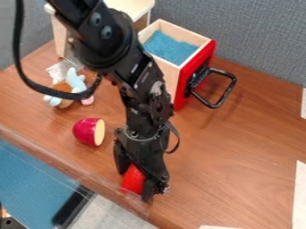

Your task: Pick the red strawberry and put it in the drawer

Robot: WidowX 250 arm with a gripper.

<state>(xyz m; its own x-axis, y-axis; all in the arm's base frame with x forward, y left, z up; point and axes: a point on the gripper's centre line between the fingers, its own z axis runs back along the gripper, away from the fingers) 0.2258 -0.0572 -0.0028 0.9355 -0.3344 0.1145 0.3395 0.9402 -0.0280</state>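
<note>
The black gripper [135, 182] points down near the table's front edge. It is shut on the red strawberry [133, 180], which shows at its lower left side and is partly covered by the black fingers. Whether the strawberry touches the table cannot be told. The drawer [203, 74] is a light wooden box with a red front and black handle, standing at the upper middle behind the arm. It is open at the top, with blue material inside.
A red toy piece with a pale cut face [88, 131] lies left of the gripper. Farther back left are a small plush toy [73, 85] and a crinkled silvery wrapper. A light wooden stand [133, 6] is behind them. A clear edge strip runs along the table front.
</note>
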